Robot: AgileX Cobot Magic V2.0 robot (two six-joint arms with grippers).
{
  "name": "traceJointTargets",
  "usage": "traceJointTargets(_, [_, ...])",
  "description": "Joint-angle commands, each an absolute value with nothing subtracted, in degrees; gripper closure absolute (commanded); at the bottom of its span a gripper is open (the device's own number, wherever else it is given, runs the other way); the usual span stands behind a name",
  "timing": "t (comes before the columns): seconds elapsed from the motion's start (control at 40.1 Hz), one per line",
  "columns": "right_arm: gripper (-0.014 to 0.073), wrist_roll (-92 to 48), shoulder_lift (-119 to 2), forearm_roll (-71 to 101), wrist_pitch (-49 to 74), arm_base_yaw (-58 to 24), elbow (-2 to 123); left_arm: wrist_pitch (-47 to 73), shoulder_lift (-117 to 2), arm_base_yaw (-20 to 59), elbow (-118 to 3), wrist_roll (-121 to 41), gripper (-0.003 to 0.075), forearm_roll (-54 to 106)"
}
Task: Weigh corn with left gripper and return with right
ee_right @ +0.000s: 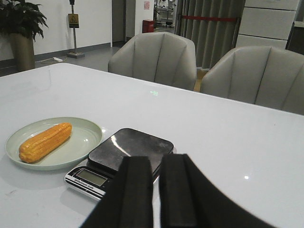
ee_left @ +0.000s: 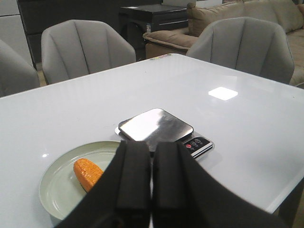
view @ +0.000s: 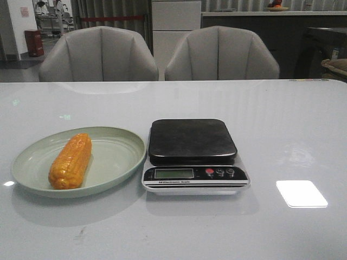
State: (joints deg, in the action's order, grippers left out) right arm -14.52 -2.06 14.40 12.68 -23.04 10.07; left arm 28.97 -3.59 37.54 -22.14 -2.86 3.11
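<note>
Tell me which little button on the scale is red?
The leftmost of the three round buttons on the scale, right beside the display. The other two buttons, further right, are dark.

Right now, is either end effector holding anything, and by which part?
Nothing held. The corn lies on the plate; left end effector and right end effector are shut and empty.

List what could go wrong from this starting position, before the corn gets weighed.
1. The corn lies loose on the shallow plate; a closing left gripper might roll it or shift the plate.
2. The plate nearly touches the scale, so a low approach could bump it.
3. The scale's platform looks smooth, so the cob may roll off once released.
</note>
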Motion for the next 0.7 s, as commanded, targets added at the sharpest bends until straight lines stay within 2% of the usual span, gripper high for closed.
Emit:
traceJointTargets(0.0, [0.0375, -15.1, -2.7, 14.9, 7.8, -22.6, 11.7, 24.8, -4.4, 37.7, -23.6, -2.6, 0.0588, 3.4])
traceJointTargets(0.374, [0.0375, -15.1, -2.7, 14.9, 7.8, -22.6, 11.7, 24.3, -4.4, 36.5, -20.6, -2.6, 0.0588, 3.4])
traceJointTargets(0.673, [0.0375, -15.1, -2.7, 14.9, 7.8, -22.6, 11.7, 10.7, -3.4, 21.9, -10.8, -2.6, 0.0588, 0.0])
